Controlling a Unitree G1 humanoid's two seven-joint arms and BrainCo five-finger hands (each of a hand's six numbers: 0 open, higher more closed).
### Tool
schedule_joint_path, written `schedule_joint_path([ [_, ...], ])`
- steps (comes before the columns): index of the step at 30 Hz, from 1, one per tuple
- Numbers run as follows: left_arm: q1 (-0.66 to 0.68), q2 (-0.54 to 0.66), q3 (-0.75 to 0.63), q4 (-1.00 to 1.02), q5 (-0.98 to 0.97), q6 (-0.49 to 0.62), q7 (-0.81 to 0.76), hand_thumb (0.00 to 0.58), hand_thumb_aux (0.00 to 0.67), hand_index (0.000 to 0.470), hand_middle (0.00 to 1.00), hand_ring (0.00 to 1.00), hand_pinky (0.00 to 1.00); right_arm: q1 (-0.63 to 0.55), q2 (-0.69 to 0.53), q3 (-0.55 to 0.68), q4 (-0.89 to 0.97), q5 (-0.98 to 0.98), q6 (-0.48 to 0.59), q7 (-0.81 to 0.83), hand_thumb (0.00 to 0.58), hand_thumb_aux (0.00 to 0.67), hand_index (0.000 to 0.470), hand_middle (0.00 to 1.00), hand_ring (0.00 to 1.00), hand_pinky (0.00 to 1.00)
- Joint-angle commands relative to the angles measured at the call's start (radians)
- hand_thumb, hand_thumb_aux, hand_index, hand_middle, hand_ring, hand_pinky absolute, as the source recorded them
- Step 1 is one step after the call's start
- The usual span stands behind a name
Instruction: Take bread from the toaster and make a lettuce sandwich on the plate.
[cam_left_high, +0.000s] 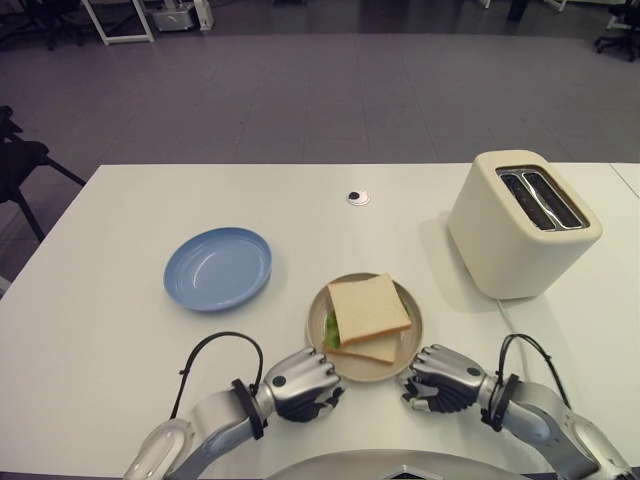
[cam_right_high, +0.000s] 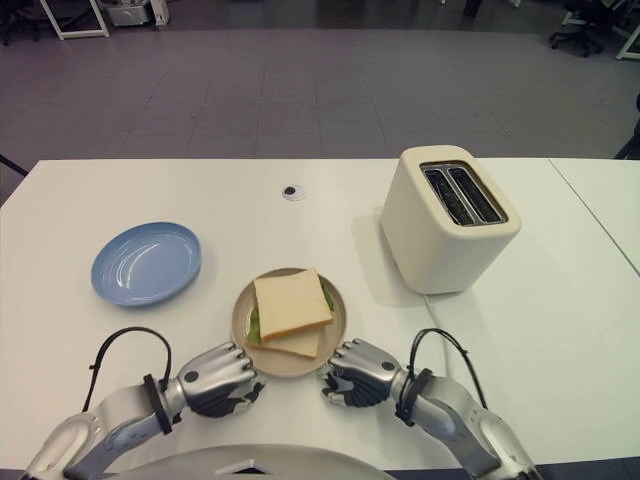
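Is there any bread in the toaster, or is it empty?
Empty, it seems: both slots of the toaster look dark, with no slice standing above them. The slot bottoms are hidden.

- A white table (cam_left_high: 110, 300) reaches across the view, with a second white table (cam_right_high: 610, 190) just beside it at the right.
- A blue dish (cam_left_high: 218, 268) lies on the left part.
- A small round black-and-white disc (cam_left_high: 357, 197) sits near the far edge.
- Grey floor (cam_left_high: 300, 90) lies beyond.

- I can read no lettering, number or sign on the toaster (cam_left_high: 522, 225), the beige plate (cam_left_high: 409, 345) or the blue plate (cam_left_high: 218, 268).
- The small round disc (cam_left_high: 357, 197) on the table (cam_left_high: 110, 320) is too small for me to make out.
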Motion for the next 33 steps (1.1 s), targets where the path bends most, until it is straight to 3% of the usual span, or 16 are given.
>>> schedule_joint_path([
  [1,-0.110,-0.030,-0.032,0.133,0.071,0.083,-0.007,0.580,0.670,0.470,1.00,1.00,1.00,-0.069,0.027,0.011,0.092,0.004,0.086,0.036,0.572,0.594,0.417,1.00,1.00,1.00],
  [7,-0.336,-0.087,-0.071,0.347,0.024,0.101,0.049,0.580,0.670,0.470,1.00,1.00,1.00,-0.228,0.046,0.039,0.246,-0.030,0.112,0.005,0.557,0.536,0.376,1.00,1.00,1.00],
  [13,-0.539,-0.124,-0.097,0.585,-0.023,0.093,0.129,0.580,0.670,0.470,1.00,1.00,1.00,-0.434,0.105,0.084,0.477,-0.058,0.124,-0.077,0.566,0.565,0.396,1.00,1.00,1.00],
  [19,-0.575,-0.106,-0.114,0.593,-0.039,0.088,0.166,0.580,0.670,0.470,1.00,1.00,1.00,-0.477,0.088,0.081,0.533,-0.029,0.092,-0.140,0.562,0.552,0.387,1.00,1.00,1.00],
  [21,-0.539,-0.088,-0.108,0.522,-0.049,0.093,0.159,0.580,0.670,0.470,1.00,1.00,1.00,-0.459,0.067,0.065,0.502,-0.018,0.078,-0.157,0.468,0.376,0.264,1.00,1.00,1.00],
  [22,-0.508,-0.076,-0.101,0.470,-0.058,0.097,0.149,0.580,0.662,0.464,1.00,1.00,1.00,-0.443,0.052,0.051,0.479,-0.009,0.070,-0.168,0.183,0.116,0.081,1.00,1.00,1.00],
  [23,-0.470,-0.064,-0.092,0.406,-0.070,0.103,0.137,0.539,0.491,0.345,1.00,1.00,1.00,-0.424,0.036,0.032,0.449,0.001,0.061,-0.181,0.000,0.000,0.000,0.99,0.99,0.99],
  [24,-0.421,-0.049,-0.081,0.331,-0.081,0.114,0.118,0.447,0.349,0.245,1.00,1.00,1.00,-0.400,0.018,0.006,0.412,0.020,0.048,-0.192,0.000,0.000,0.000,0.94,0.94,0.94],
  [25,-0.370,-0.031,-0.072,0.251,-0.083,0.125,0.097,0.194,0.123,0.087,1.00,1.00,1.00,-0.374,0.002,-0.023,0.377,0.053,0.032,-0.195,0.000,0.000,0.000,0.88,0.88,0.88],
  [26,-0.299,-0.007,-0.054,0.143,-0.076,0.138,0.074,0.000,0.000,0.000,1.00,1.00,1.00,-0.331,-0.003,-0.062,0.325,0.161,0.022,-0.162,0.000,0.000,0.000,0.69,0.69,0.69],
  [27,-0.224,0.010,-0.030,0.031,-0.072,0.156,0.051,0.000,0.000,0.000,1.00,1.00,1.00,-0.287,-0.005,-0.098,0.264,0.285,0.026,-0.120,0.000,0.000,0.000,0.45,0.45,0.45],
  [28,-0.145,0.016,0.003,-0.083,-0.094,0.172,0.037,0.000,0.000,0.000,1.00,1.00,1.00,-0.240,-0.013,-0.132,0.193,0.408,0.018,-0.088,0.000,0.000,0.000,0.35,0.35,0.35],
  [29,-0.078,0.013,0.034,-0.168,-0.138,0.182,0.031,0.000,0.000,0.000,1.00,1.00,1.00,-0.197,-0.020,-0.161,0.131,0.508,0.009,-0.065,0.000,0.000,0.000,0.16,0.16,0.16],
  [31,0.015,-0.010,0.093,-0.238,-0.299,0.173,0.053,0.000,0.000,0.000,1.00,1.00,1.00,-0.115,-0.023,-0.194,0.036,0.667,-0.017,-0.038,0.000,0.000,0.000,0.00,0.00,0.00],
  [32,0.041,-0.034,0.130,-0.221,-0.416,0.157,0.076,0.000,0.000,0.000,0.31,0.31,0.31,-0.084,-0.010,-0.198,0.010,0.740,-0.033,-0.020,0.000,0.000,0.000,0.00,0.00,0.00],
  [33,0.052,-0.072,0.169,-0.176,-0.550,0.134,0.102,0.000,0.000,0.000,0.00,0.00,0.00,-0.068,0.011,-0.193,0.002,0.791,-0.048,-0.004,0.000,0.000,0.000,0.00,0.00,0.00],
])
